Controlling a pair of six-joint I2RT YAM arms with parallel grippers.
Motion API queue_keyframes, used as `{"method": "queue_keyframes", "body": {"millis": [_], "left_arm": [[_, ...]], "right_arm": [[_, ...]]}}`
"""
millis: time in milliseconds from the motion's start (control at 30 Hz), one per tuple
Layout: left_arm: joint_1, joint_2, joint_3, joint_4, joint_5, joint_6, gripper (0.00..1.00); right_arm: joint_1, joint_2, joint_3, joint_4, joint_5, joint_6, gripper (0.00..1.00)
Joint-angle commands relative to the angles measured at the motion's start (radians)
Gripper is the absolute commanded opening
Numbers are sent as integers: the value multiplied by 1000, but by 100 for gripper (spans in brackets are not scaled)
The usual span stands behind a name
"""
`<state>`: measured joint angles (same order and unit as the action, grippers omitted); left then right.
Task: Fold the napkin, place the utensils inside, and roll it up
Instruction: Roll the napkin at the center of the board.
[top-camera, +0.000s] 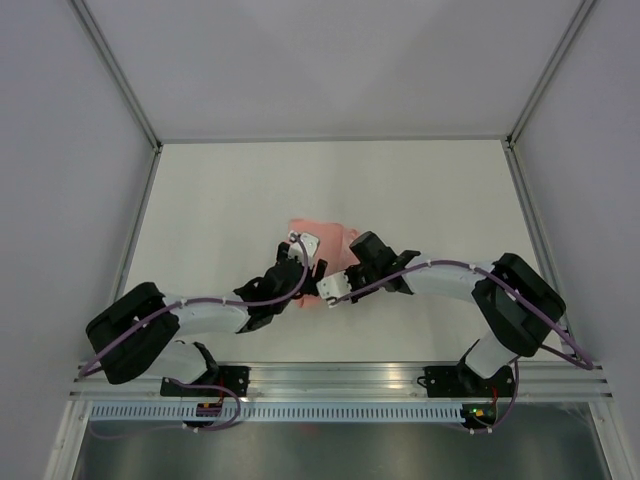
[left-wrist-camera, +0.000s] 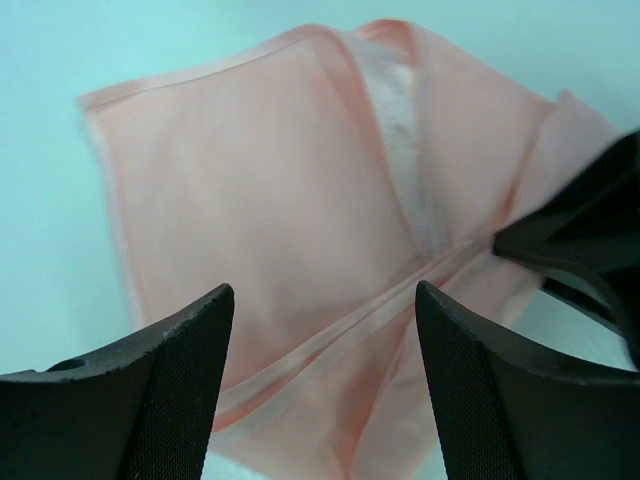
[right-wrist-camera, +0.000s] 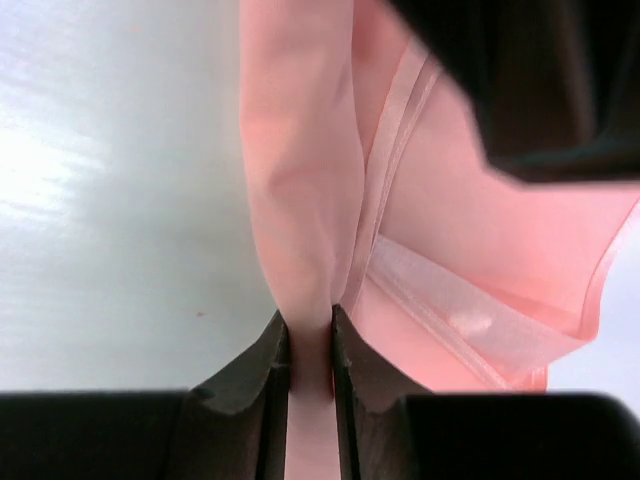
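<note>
- Pale pink satin napkin (top-camera: 326, 234) lies crumpled mid-frame on the white counter (top-camera: 220, 200).
- Left tool (left-wrist-camera: 325, 300): spread apart.
- Right tool (right-wrist-camera: 310, 335) pinches its fold, which runs up-frame.

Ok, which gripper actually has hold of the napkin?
The right gripper, clamped shut on a fold of the napkin; the left gripper is open over the cloth, gripping nothing.

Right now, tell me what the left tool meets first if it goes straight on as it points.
The napkin: the left tool, open, points at its folded pink layers, which fill the gap between the fingers. Nothing seems to lie between, though depth is unclear.
</note>
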<state>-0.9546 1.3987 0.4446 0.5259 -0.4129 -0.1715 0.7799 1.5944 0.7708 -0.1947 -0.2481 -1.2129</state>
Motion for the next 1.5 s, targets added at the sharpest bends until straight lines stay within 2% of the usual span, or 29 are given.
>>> {"method": "queue_keyframes", "body": {"millis": [0,200,367,500,700,867,1000,1133,1300,1467], "left_arm": [[79,-101,62,22,45,3,77],[143,-101,141,-75,-36,46,78],[201,-136,190,-86,-67,75,80],[224,-211,197,-40,-23,136,79],[221,-355,125,68,75,168,75],[153,-391,100,86,151,329,73],[33,-302,150,40,106,531,71],[-106,-212,160,22,42,660,75],[-199,-150,143,2,14,733,76],[-225,-68,144,-62,117,731,78]], "right_arm": [[-65,108,-24,-290,185,180,2],[-94,156,42,-370,184,314,2],[-107,222,130,-539,107,423,3],[-113,344,267,-698,34,432,3],[-185,617,632,-980,-152,321,3],[-232,725,762,-1101,-201,265,3],[-232,803,849,-1160,-207,243,3],[-240,874,939,-1239,-227,240,4],[-251,912,984,-1246,-238,246,4],[-261,908,967,-1210,-243,253,4]]}}
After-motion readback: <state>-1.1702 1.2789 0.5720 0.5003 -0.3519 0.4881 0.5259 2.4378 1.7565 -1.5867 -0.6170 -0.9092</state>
